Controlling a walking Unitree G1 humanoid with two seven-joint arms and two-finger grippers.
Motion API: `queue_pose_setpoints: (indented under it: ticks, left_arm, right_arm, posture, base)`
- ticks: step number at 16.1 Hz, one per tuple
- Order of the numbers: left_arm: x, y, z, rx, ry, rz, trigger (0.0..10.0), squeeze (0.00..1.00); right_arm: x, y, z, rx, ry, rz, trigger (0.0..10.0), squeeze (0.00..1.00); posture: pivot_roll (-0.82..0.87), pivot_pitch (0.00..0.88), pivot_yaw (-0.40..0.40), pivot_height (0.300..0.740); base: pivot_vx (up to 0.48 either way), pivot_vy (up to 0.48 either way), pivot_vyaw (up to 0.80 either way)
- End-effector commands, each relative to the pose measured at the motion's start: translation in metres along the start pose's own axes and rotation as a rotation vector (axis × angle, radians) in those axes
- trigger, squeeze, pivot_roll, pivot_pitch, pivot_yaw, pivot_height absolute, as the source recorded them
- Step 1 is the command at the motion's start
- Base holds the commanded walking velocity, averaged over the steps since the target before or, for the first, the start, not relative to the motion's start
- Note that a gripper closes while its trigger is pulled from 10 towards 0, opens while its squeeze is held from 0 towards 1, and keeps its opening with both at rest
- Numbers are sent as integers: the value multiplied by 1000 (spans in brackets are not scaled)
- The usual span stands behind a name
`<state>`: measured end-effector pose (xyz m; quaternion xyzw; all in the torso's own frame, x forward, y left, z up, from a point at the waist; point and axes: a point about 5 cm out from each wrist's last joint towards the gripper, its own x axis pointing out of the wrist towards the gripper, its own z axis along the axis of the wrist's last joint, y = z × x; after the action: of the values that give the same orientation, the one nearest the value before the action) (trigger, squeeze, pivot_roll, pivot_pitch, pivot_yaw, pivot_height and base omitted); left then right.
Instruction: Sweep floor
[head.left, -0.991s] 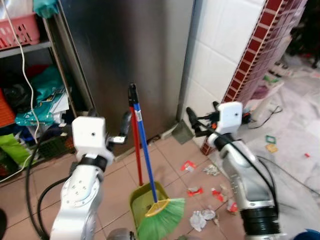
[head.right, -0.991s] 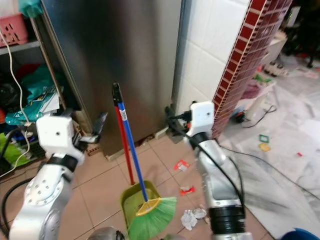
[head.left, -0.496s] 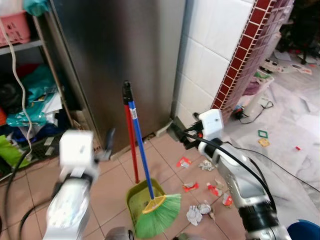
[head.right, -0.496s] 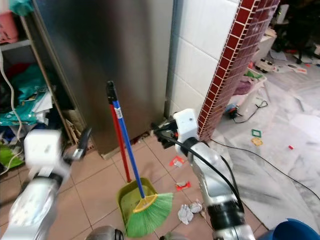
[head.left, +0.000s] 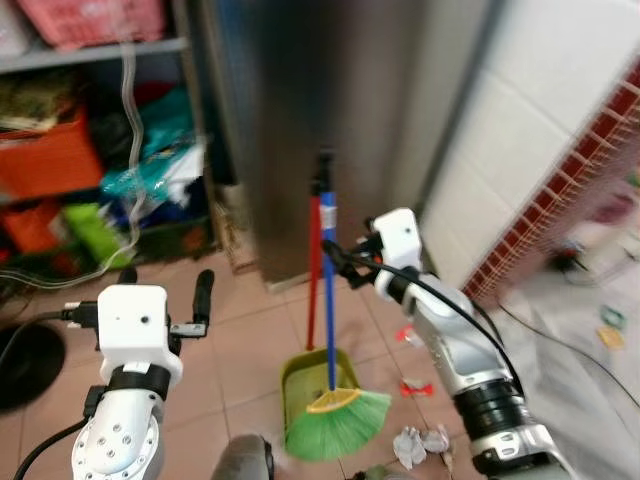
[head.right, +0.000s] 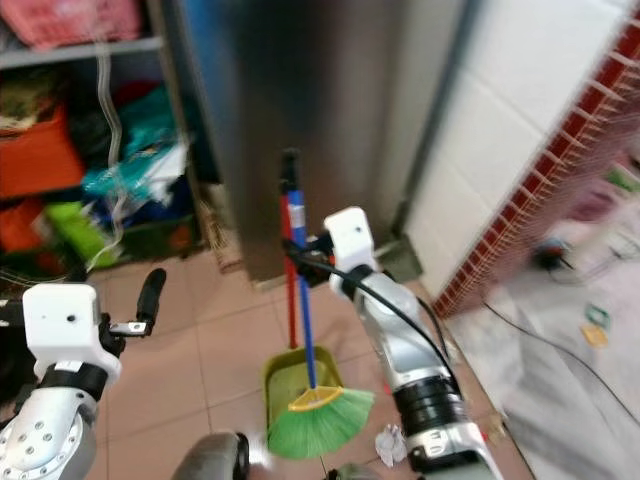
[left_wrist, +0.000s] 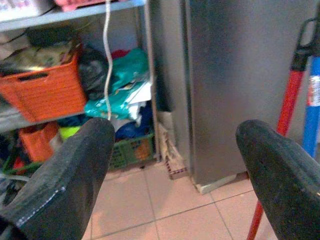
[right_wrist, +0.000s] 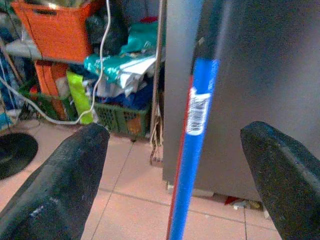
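Now, right gripper (right_wrist: 175, 165): jaws apart short of the blue broom handle (right_wrist: 192, 150).
Left gripper (left_wrist: 172, 165): jaws apart, holding nothing.
Yellow dustpan (head.left: 310, 375): behind bristles.

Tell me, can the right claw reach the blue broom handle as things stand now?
Probably yes. The right claw is open, with the blue broom handle standing ahead of its fingertips and nothing in front of it.
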<state>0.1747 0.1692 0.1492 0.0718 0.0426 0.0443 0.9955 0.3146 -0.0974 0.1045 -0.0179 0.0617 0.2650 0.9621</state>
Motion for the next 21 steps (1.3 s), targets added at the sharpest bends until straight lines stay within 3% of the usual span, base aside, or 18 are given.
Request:
queue_pose_setpoints:
  ticks: [1,6,9,11,15,17,21]
  left_arm:
    - [-1,0,3,10,-2,-6,10000,0]
    - [3,-3,2,12,19,-15,10000,0]
    - [4,-6,8,1,9,-12,10000,0]
    - [-2,-6,8,-1,22,-2,10000,0]
    - [-13,-3,7,9,51,14,10000,0]
    - [-18,1,8,17,61,38,10000,0]
    - [-22,0,7,20,77,37,10000,0]
  right_arm:
    - [3,-3,4,-6,-14,-24,10000,0]
    - [6,-7,-3,53,41,-117,10000,0]
    - [9,7,-5,140,55,-126,10000,0]
    - [12,18,-2,190,42,-80,10000,0]
    - [23,24,9,210,3,-45,10000,0]
    - [27,26,10,209,2,-72,10000,0]
    - [27,24,12,223,-32,-125,10000,0]
  posture:
    - [77,107,-57,740]
    - [75,128,-66,740]
    - [100,164,-79,740]
    - [108,183,-82,740]
    - [143,216,-96,740]
    - [156,222,-98,740]
    - [158,220,-94,740]
  base:
    - [0,0,0]
    - [0,0,0]
    - [0,0,0]
    - [0,0,0]
    - [0,0,145]
    - [0,0,759]
    - [0,0,0]
